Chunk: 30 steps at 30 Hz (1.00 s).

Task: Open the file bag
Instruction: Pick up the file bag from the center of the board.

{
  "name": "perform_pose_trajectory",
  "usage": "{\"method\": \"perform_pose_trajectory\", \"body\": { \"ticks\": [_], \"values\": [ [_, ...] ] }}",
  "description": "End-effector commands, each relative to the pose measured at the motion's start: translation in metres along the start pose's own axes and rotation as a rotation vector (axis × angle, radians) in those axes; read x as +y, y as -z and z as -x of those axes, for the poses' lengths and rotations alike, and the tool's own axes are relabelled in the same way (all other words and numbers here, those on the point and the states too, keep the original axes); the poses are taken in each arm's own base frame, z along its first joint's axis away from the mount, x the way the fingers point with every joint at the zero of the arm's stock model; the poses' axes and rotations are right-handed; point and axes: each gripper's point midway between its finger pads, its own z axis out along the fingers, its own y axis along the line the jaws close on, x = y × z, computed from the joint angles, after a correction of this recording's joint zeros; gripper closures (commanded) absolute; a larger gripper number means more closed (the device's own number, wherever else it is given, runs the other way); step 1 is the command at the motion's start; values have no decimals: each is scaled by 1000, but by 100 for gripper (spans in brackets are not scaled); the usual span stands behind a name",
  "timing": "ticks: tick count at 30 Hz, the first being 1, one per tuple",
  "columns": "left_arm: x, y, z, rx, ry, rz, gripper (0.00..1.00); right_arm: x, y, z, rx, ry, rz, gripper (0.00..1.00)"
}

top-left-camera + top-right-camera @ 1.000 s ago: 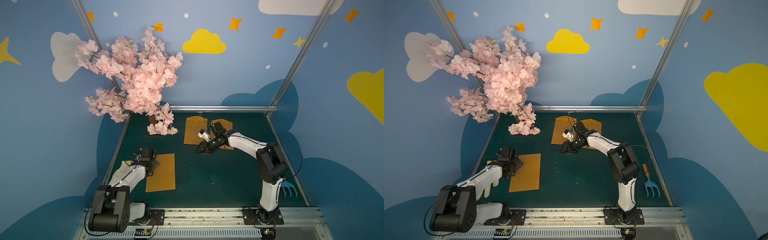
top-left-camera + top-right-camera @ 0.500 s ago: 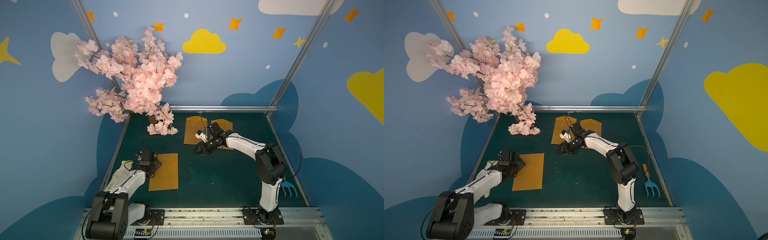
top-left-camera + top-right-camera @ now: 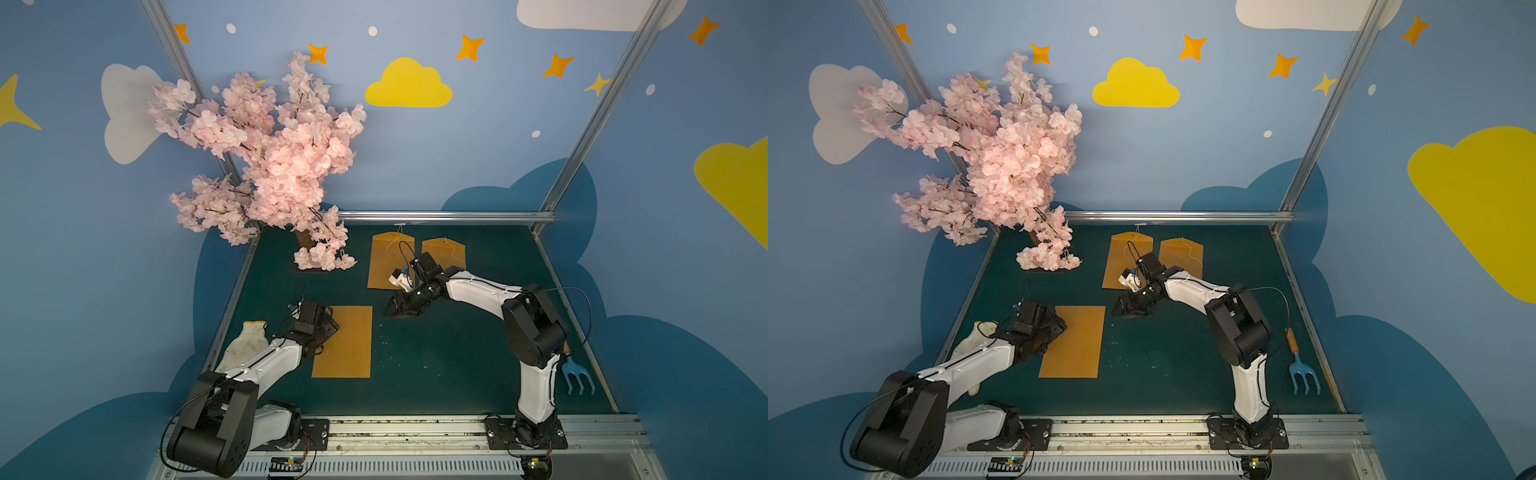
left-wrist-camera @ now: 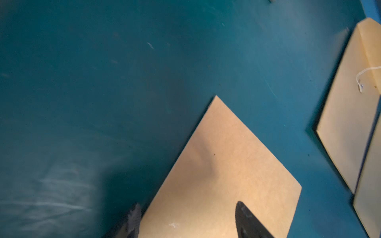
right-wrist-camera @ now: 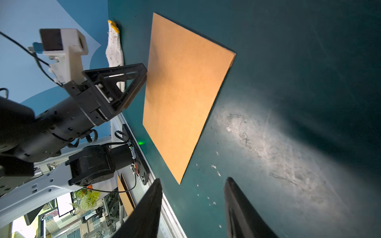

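Note:
A plain brown file bag (image 3: pixel 347 345) (image 3: pixel 1077 345) lies flat on the green mat at the front left, with no flap or string showing. My left gripper (image 3: pixel 326 328) (image 4: pixel 187 216) is open at the bag's left edge. One finger (image 4: pixel 245 218) is over the paper (image 4: pixel 222 164) and the other is just off the edge. My right gripper (image 3: pixel 390 311) (image 5: pixel 192 193) is open and empty, low over bare mat to the right of the bag's far corner. The right wrist view shows the whole bag (image 5: pixel 185 86).
Two more brown bags with white strings (image 3: pixel 388 257) (image 3: pixel 446 249) lie at the back, partly behind the right arm. A pink blossom tree (image 3: pixel 282 166) stands at the back left. A white glove (image 3: pixel 245 345) lies at the left edge and a blue garden fork (image 3: pixel 577 376) at the right.
The near file bag has slid to the right together with my left gripper. My right gripper has moved slightly left and nearer.

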Motion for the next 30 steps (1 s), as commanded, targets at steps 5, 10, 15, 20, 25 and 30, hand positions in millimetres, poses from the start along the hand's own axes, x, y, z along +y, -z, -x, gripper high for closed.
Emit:
{"method": "perform_pose_trajectory", "body": {
  "ticks": [5, 10, 15, 20, 25, 30],
  "values": [
    [23, -5, -68, 220, 17, 70, 28, -20, -18, -12, 24, -71, -19, 48],
    [20, -4, -78, 227, -3, 72, 28, -26, -25, -18, 23, -97, -20, 48],
    [18, -4, -84, 234, -16, 69, 28, -32, -29, -21, 25, -111, -38, 48],
    [15, -3, -88, 234, -24, 64, 28, -42, -34, -24, 20, -141, -60, 47],
    [18, -2, -92, 239, -30, 71, 28, -48, -41, -26, 17, -163, -65, 47],
    [20, -1, -93, 236, -24, 69, 28, -51, -46, -25, 7, -175, -53, 48]
  ]
}}
